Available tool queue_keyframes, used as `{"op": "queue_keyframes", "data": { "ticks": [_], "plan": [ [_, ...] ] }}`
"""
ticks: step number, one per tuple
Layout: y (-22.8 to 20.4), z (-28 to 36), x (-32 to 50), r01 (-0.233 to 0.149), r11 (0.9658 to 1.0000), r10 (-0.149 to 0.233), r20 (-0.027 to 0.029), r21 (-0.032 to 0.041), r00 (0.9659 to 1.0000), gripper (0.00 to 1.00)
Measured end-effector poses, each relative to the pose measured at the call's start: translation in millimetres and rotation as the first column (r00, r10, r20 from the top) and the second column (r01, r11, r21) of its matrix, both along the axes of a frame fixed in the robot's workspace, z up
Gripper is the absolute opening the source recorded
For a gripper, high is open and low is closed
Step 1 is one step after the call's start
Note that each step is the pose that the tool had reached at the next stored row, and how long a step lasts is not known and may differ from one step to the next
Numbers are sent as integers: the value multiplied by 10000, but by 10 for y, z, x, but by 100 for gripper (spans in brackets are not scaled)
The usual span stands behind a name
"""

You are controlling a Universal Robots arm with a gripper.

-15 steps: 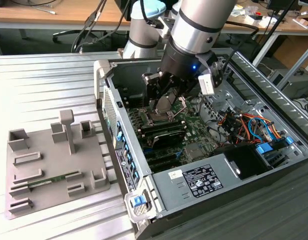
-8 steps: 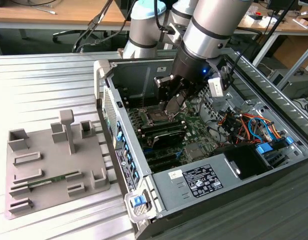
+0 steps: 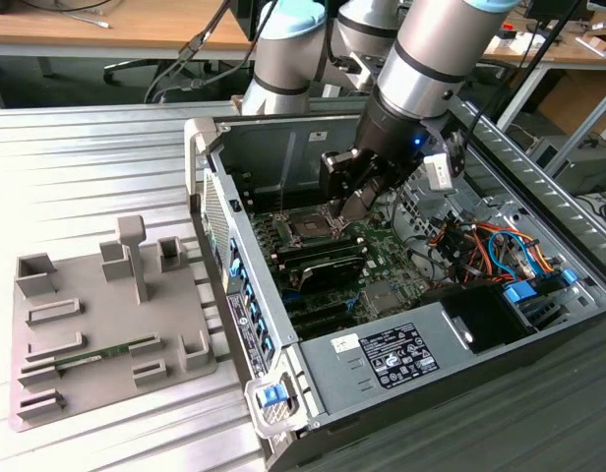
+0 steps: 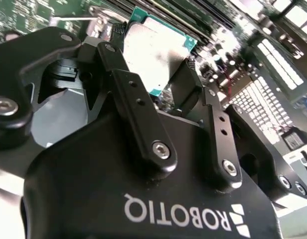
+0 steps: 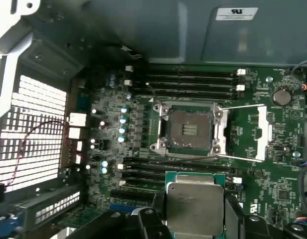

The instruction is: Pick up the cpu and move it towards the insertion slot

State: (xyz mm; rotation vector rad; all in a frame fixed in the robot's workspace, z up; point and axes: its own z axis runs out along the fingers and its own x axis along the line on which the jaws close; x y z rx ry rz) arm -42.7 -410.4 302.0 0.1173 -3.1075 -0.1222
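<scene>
Currently the open computer case fills the centre and right of the exterior view, lying on a ribbed metal table. The arm comes down from the upper middle of that frame into the case. At lower left of the same frame sits a grey plastic fixture tray with walled pockets, well apart from the gripper; a thin green memory stick lies in one of its long slots.

Inside the case, the green motherboard takes up most of the first wrist view. Long black memory slots run above and below the socket in that frame. A round coin cell sits at right of frame.

Gripper: jaws set wide on the cpu, one black finger on each of two opposite edges. In the second wrist view the chip sits in the upper middle, silvery top facing the camera, green rim showing. In the first wrist view the cpu is at bottom centre, held clear above the board.

The insertion slot is at frame centre in the first wrist view, its silver frame swung open to the right, contact field exposed. In that view the cpu is near the socket but not over it, over the memory slots just beside it. In the exterior view the socket lies just left of the gripper.
</scene>
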Motion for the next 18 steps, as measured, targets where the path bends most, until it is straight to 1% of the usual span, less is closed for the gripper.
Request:
{"op": "queue_keyframes", "data": {
  "ticks": [4, 5, 7, 8, 9, 10, 12, 14, 15, 18],
  "plan": [
    [23, -59, 126, 0, 10000, 0, -10, -4, 10000, 55],
    [35, -70, 143, 1, 10000, -1, -10, -3, 10000, 55],
    [55, -84, 148, 3, 10000, -3, -9, -2, 10000, 55],
    [73, -95, 156, 0, 10000, 0, -10, -2, 10000, 55],
    [96, -108, 185, 1, 10000, -1, -10, -2, 10000, 55],
    [152, -122, 211, 2, 10000, -2, -10, -2, 10000, 55],
    [215, -126, 222, 1, 10000, -1, -9, -3, 10000, 55],
    [294, -127, 231, 1, 10000, -1, -9, -4, 10000, 55],
    [354, -129, 252, 0, 10000, 0, -10, -6, 10000, 55],
    [434, -134, 284, 0, 10000, 0, -9, -5, 10000, 55]
  ]
}}
